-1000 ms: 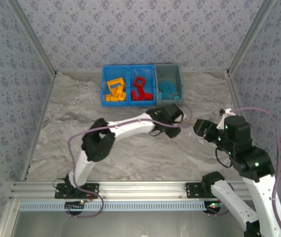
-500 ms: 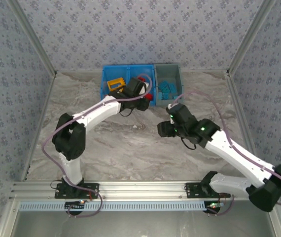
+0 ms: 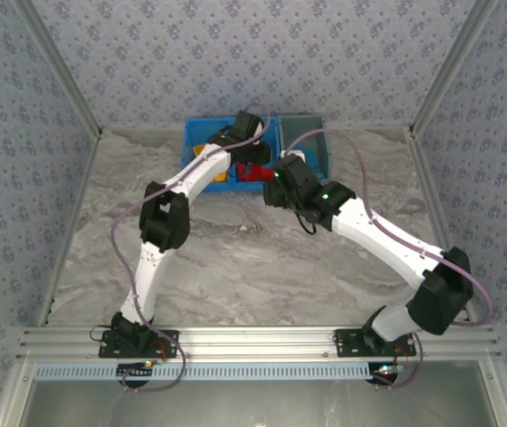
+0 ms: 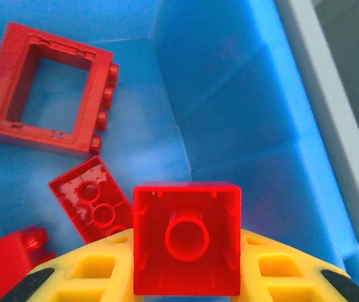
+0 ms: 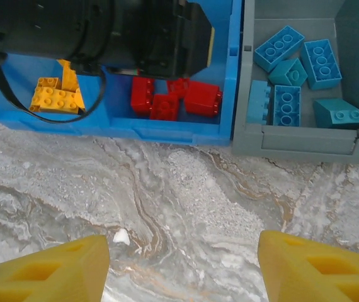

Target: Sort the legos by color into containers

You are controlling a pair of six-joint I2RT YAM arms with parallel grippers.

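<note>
Your left end effector (image 4: 186, 277) is clamped on a red brick (image 4: 187, 217), lower centre of its wrist view, above the middle bin (image 4: 230, 94). The brick looks light, rigid and slick, so grip the flat sides squarely. Your right end effector (image 5: 182, 267) gapes wide and empty over the counter (image 5: 186, 189). Its view adds blue bricks (image 5: 296, 75) in the grey bin (image 5: 305, 141), upper right.
</note>
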